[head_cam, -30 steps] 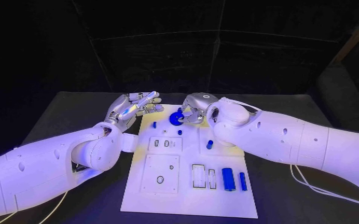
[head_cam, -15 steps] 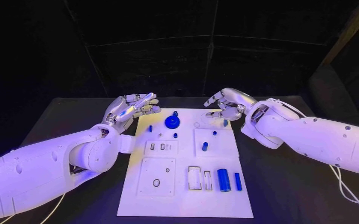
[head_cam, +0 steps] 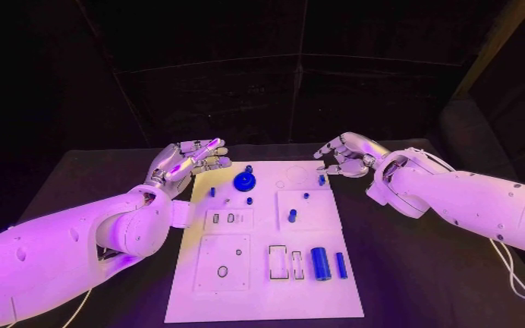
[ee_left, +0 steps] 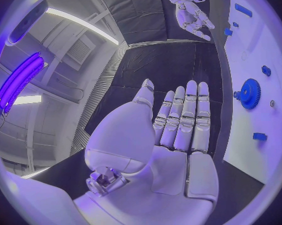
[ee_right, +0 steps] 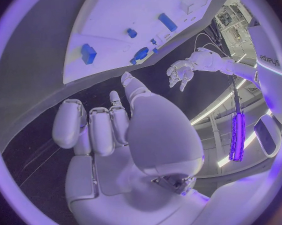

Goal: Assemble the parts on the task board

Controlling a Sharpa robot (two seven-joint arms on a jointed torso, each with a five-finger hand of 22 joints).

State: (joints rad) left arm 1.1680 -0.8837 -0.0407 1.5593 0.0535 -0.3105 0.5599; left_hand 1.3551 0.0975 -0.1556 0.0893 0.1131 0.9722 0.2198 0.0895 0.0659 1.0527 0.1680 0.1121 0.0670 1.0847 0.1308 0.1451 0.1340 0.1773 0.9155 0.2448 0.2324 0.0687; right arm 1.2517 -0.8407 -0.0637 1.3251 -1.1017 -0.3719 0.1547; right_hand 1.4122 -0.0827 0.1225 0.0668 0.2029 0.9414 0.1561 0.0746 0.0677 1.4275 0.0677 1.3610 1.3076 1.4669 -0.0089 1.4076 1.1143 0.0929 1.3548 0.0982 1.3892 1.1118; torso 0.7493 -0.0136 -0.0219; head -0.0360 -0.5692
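Board (head_cam: 266, 267) lies mid-table, long axis running from the near edge to the far edge. Blue gear (head_cam: 244, 182) stands near the board's far edge, left of centre; small blue pegs sit around it. Blue cylinder (head_cam: 321, 263) and a thinner blue bar (head_cam: 341, 264) lie near the near right corner, beside two open slots (head_cam: 287, 261).

Left hand (head_cam: 188, 159) hovers just off the far left corner, fingers straight and side by side, palm empty. Right hand (head_cam: 347, 155) hovers off the far right corner, fingers loosely curled but apart, nothing held.

Judgement: both hands are free, so the next pick is pending. Cylinder, bar and the small blue part at the far right corner look like the remaining loose parts. To do it well: lower the right hand at the far right corner, pinch the small blue part there, keep it level, and seat it squarely without nudging the other parts.
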